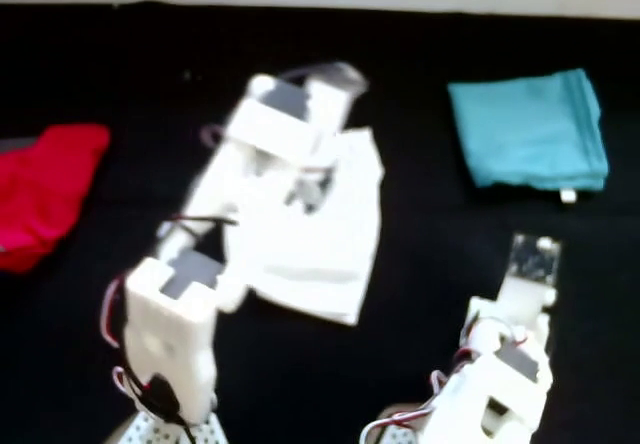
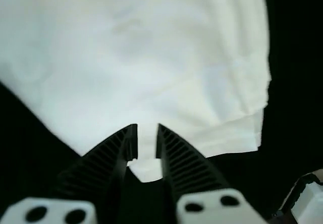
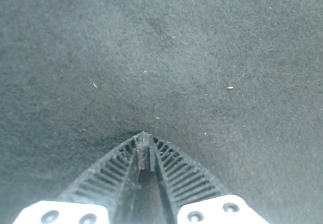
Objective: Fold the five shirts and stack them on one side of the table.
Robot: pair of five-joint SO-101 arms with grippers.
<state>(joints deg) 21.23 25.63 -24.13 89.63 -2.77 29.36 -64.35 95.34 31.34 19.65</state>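
White fabric shirt point(image 1: 330, 234), loosely spread and partly doubled over: directly beneath the left gripper point(image 2: 146, 130) and stretching away ahead of it over the black cloth-covered table point(image 1: 420, 364). Above that shirt, not holding it, with black ribbed fingers point(image 2: 113, 153) drawn almost together and a tongue of white fabric visible in the narrow slot between them. Ahead of the fingertips, smooth pale cloth with a few soft creases. Off to one side of the gripper, a layered hem ending against the dark table. Seen from the high camera, reaching out over the shirt's far half on a white jointed left arm point(image 1: 170, 334).

Crumpled red fabric shirt point(image 1: 45, 194): far off to the left gripper's left, well apart from the white one, at the table's edge.

Neatly folded teal fabric shirt point(image 1: 530, 129), roughly square, with a small pale tag at its near edge: straight ahead of the right gripper point(image 3: 145, 142), near it but not touching.

Right gripper: clenched on nothing, fingertips meeting just over bare black cloth flecked with lint. White shirt off to its left, apart from it. Teal shirt well apart from the left gripper, beyond the white shirt's right side.
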